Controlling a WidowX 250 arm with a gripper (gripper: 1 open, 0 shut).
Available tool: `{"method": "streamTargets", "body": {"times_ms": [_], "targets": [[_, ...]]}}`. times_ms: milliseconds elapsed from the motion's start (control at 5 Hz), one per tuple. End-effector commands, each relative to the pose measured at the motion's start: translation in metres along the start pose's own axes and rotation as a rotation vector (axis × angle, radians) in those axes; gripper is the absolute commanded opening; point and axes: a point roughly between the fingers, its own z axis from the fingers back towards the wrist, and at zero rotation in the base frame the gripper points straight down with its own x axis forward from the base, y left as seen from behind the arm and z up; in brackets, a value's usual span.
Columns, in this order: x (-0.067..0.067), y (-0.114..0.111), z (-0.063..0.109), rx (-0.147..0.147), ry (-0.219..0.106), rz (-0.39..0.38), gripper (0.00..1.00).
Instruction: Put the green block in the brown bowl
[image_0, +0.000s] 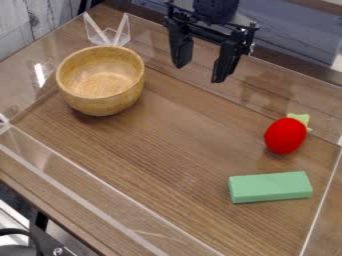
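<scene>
The green block (270, 187) is a flat mint-green slab lying on the wooden table near the front right. The brown bowl (102, 80) is a round light-wood bowl standing at the back left, with nothing showing inside it. My gripper (201, 58) hangs above the back middle of the table, its two black fingers spread apart with nothing between them. It is well away from the block and to the right of the bowl.
A round red toy with a green tip (285, 135) sits at the right, behind the block. Clear plastic walls (80, 170) fence the table along the front and left. A clear wire-like stand (104, 32) rises behind the bowl.
</scene>
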Motion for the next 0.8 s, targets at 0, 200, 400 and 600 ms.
{"method": "streamTargets", "body": {"times_ms": [0, 200, 400, 600], "targets": [[0.0, -0.006, -0.021, -0.003, 0.026, -0.049, 1.0], [-0.017, -0.038, -0.037, -0.001, 0.04, -0.204, 1.0], [-0.031, -0.075, -0.047, 0.011, 0.021, -0.367, 1.0], [-0.041, -0.113, -0.055, 0.031, 0.004, -0.556, 1.0]]}}
